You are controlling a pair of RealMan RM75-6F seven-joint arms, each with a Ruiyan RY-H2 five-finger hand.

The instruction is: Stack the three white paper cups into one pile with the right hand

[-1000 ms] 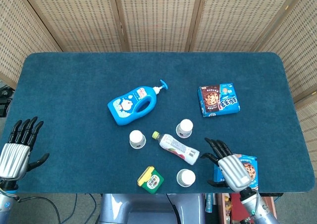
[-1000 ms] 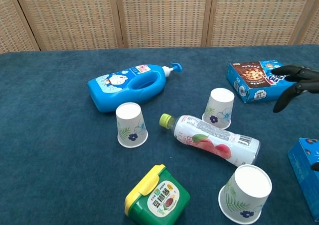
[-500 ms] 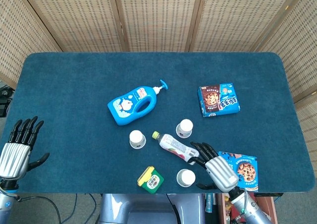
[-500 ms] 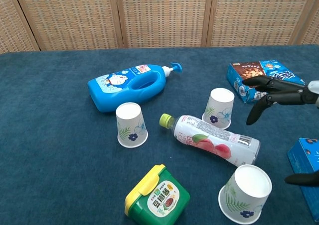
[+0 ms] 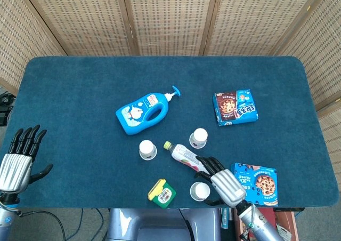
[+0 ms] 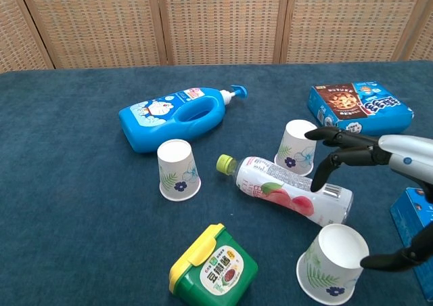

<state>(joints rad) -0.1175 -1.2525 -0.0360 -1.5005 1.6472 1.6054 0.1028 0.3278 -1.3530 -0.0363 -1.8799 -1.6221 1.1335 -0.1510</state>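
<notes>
Three white paper cups with a flower print stand upside down on the blue table. One is left of centre (image 5: 148, 150) (image 6: 178, 170), one further back on the right (image 5: 199, 137) (image 6: 298, 147), and one nearest the front edge (image 5: 199, 191) (image 6: 333, 263). My right hand (image 5: 221, 179) (image 6: 369, 156) hovers open just right of the near cup. Its fingers (image 6: 338, 158) reach over the drink bottle and its thumb (image 6: 392, 258) lies by the cup's right side; nothing is held. My left hand (image 5: 18, 158) rests open at the far left front edge, seen only in the head view.
A lying drink bottle (image 5: 184, 154) (image 6: 291, 187) sits between the cups. A blue detergent bottle (image 5: 143, 112) (image 6: 177, 116) lies behind. A green tin (image 5: 162, 192) (image 6: 213, 269) is front left of the near cup. Two blue cookie boxes lie at the right (image 5: 235, 107) (image 5: 256, 183).
My right hand has moved left, off the front cookie box and over to the near cup and the bottle's end. The cups and the left hand have not moved.
</notes>
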